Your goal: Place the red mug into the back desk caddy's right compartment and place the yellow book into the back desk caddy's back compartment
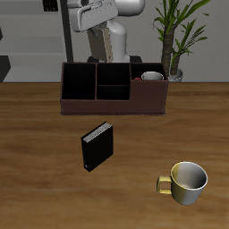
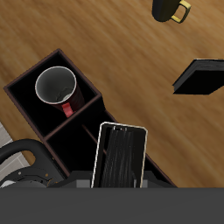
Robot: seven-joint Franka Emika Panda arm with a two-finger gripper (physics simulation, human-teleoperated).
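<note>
Gripper (image 2: 118, 179) is clamped on the yellow book (image 2: 120, 156) above the caddy (image 1: 114, 106), the red mug (image 2: 58, 88) already sits in its end part, so next we lower the book into the small back slot (image 1: 113, 72).

Two mugs (image 1: 152, 77) (image 1: 185, 182), two books (image 1: 97, 147) (image 2: 120, 156) (one caddy (image 1: 114, 106)).

Exterior view faces the table from high front; wrist view looks down close onto the caddy (image 2: 52, 122).
</note>
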